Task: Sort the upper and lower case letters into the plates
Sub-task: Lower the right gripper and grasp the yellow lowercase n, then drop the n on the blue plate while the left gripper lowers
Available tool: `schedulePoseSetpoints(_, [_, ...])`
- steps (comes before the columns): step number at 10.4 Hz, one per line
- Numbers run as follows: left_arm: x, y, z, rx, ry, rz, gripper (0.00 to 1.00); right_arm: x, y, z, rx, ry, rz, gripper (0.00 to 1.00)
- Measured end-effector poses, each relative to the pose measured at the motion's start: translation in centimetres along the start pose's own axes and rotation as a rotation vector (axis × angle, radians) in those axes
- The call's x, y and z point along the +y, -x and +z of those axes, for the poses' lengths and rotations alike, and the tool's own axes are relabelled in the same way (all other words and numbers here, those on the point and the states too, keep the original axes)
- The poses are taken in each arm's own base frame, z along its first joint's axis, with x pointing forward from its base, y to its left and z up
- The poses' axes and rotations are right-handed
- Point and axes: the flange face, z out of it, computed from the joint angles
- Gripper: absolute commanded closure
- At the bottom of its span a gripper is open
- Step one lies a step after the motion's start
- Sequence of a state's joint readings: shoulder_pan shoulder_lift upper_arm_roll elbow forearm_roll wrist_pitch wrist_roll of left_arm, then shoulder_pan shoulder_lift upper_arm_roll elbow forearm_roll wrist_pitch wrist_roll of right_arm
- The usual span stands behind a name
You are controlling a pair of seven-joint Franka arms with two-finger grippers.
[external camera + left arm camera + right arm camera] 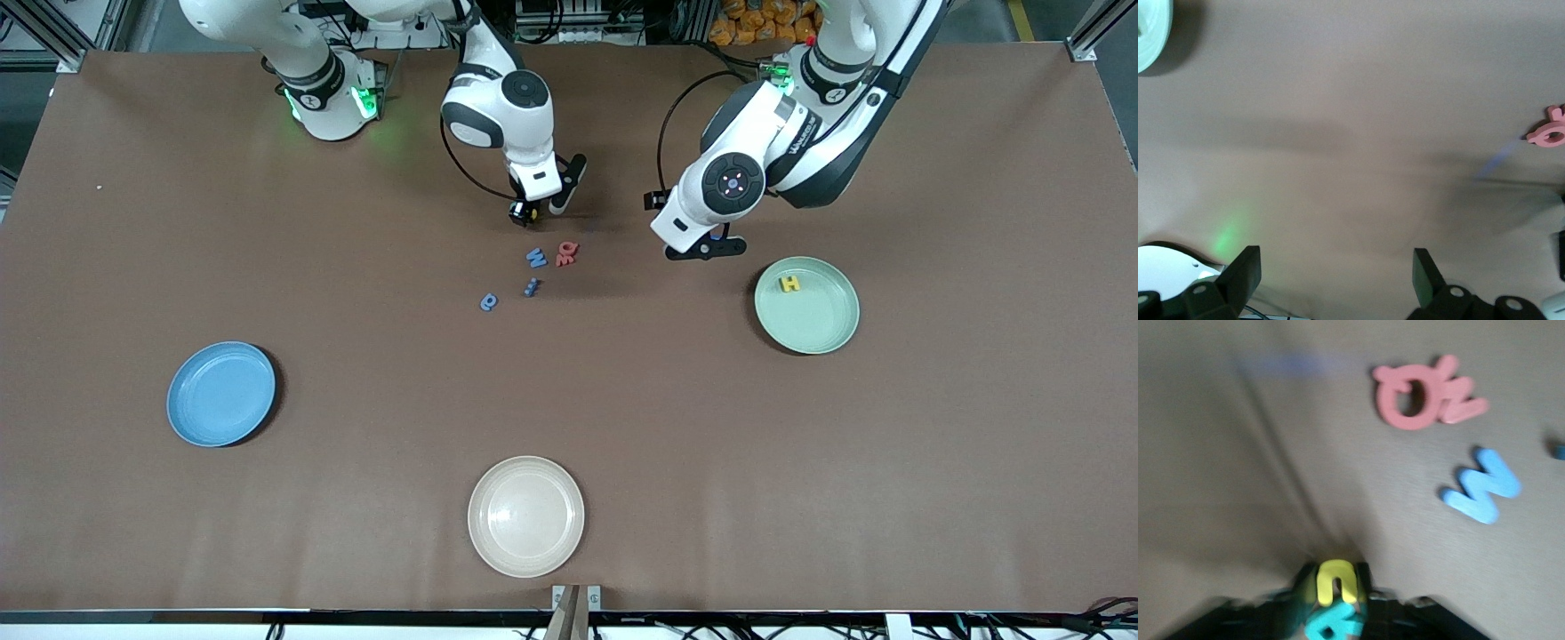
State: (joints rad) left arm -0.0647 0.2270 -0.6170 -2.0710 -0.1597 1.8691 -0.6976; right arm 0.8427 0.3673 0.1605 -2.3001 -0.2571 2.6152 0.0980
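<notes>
Sky-blue plate [221, 394] lies well apart from your right tool [526, 212], toward the right arm's end of the table [622, 427]. That tool is clenched on a yellow letter [1335, 581] with a teal letter [1333, 623] touching it. Just beside it on the table lie the blue W [1481, 488] and red Q [1408, 397]. Your left tool [705, 250], released and holding nothing, waits beside the mint plate [827, 333], which holds the yellow H [789, 284].
</notes>
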Motion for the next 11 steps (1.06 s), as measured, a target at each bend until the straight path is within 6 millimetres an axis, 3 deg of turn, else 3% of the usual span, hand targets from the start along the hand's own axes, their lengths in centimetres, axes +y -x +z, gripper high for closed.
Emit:
schedulePoseSetpoints(2, [1.4, 0.6, -1.2, 0.023, 0.014, -0.007, 0.0, 4.4, 0.0, -3.2, -0.017, 0.011, 0.106, 1.0])
schedulePoseSetpoints(4, [4.8, 2.9, -2.9, 0.059, 0.025, 0.055, 0.0, 9.3, 0.1, -8.5, -0.049, -0.006, 0.24, 1.0])
schedulePoseSetpoints(6, [8.6, 5.7, -3.9, 0.091, 0.035, 0.161, 0.0, 15.2, 0.9, -11.7, -0.039, -0.01, 0.365, 1.0])
schedulePoseSetpoints(8, [10.8, 6.5, -4.4, 0.152, 0.067, 0.314, 0.0, 24.1, 4.5, -12.1, -0.034, -0.012, 0.532, 1.0])
schedulePoseSetpoints(10, [12.0, 5.5, -4.3, 0.238, 0.104, 0.45, 0.0, 33.2, 10.9, -11.6, -0.039, -0.016, 0.708, 1.0])
schedulePoseSetpoints(11, [13.2, 5.5, -3.6, 0.287, 0.101, 0.501, 0.0, 36.5, 14.0, -11.4, -0.038, -0.016, 0.782, 1.0])
